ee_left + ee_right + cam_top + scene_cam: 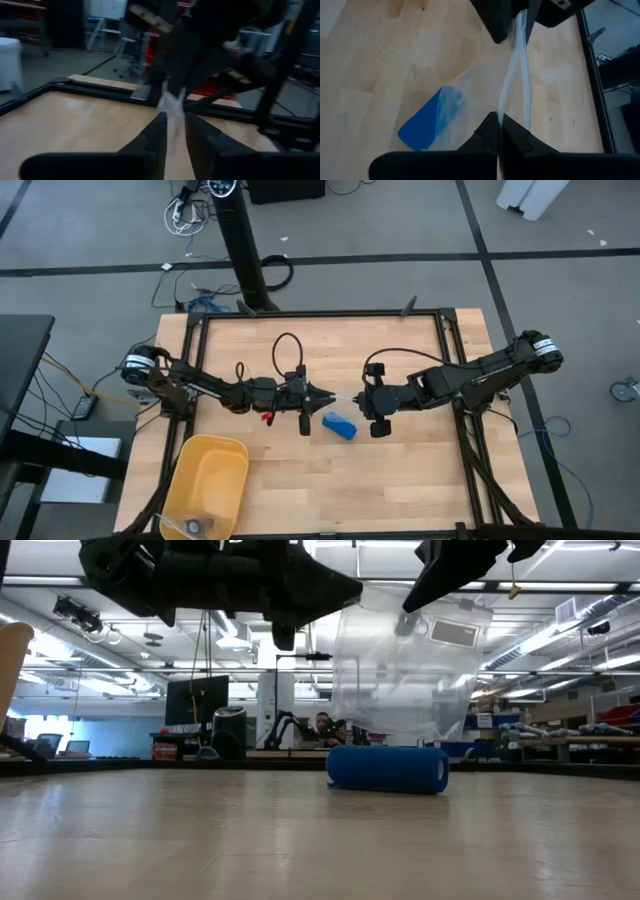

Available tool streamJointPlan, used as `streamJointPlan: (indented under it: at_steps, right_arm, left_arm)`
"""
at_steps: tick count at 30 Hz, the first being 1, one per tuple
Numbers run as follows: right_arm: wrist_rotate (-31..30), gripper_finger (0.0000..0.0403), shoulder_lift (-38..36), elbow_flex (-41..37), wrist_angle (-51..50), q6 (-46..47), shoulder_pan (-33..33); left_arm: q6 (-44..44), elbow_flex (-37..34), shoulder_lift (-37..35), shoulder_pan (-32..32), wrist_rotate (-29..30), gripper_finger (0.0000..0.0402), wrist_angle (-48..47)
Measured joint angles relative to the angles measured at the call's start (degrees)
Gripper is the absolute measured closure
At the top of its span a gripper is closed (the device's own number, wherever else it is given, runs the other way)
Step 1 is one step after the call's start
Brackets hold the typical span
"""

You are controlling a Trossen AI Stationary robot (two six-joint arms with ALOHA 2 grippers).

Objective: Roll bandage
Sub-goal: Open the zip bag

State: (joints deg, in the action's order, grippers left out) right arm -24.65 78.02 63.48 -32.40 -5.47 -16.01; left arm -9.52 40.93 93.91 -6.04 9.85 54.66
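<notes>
**Both grippers holding a clear bag above the rolled bandage**

A compact bright blue fabric bandage roll (339, 426) is lying on its side on the pale wooden table (400, 490), touched by neither gripper. Above the roll and slightly beyond it, the two dark arms are meeting tip to tip. The left gripper (326, 397) is reaching in from one side of the roll, and its two fingers (155, 135) are standing narrowly parted with a strip of clear crinkled plastic bag (516, 87) running between them; whether they are actually pinching it cannot be told. The right gripper (362, 397) is facing it from the other side, fingers (520, 137) clenched together on the same clear plastic, which is stretching taut between the two grippers. In the low view the bag (400, 670) is hanging as a wide transparent sheet directly over the roll (388, 768). A yellow plastic bin (205, 480) is sitting well apart from the roll, toward the table's near corner on the left arm's side.
</notes>
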Motion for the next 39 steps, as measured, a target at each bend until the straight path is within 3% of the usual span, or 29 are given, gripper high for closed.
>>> streamJointPlan:
  at_steps: [5, 12, 19, 32, 35, 39]
  right_arm:
    - [0.01, 0.0402, 0.0, 0.0, 0.02, -0.7, -0.07]
    - [0.03, 0.0402, 0.0, 0.0, -0.01, -0.72, -0.09]
    - [1.64, 0.0398, 0.0, 0.0, -0.13, 0.43, -0.09]
    - [1.87, 0.0302, -2.01, 2.1, -0.1, 3.14, -2.41]
    - [0.41, 0.031, -1.86, 2.1, -1.26, 1.86, -2.14]
    - [-1.73, 0.0365, -1.28, 2.02, -4.16, 1.48, -1.35]
  left_arm:
    - [0.24, 3.01, 0.0, 0.0, -3.45, 0.0322, -5.04]
    - [3.09, 5.26, 0.0, 0.0, -2.96, 0.0391, -10.44]
    - [4.33, 5.29, 0.0, 0.0, -2.68, 0.0397, -10.51]
    - [7.83, 5.33, 0.0, 0.0, 1.48, 0.04, -14.2]
    - [7.83, 5.33, 0.0, -0.01, 1.46, 0.04, -14.15]
    - [7.83, 5.33, 0.0, -0.07, 1.17, 0.04, -14.08]
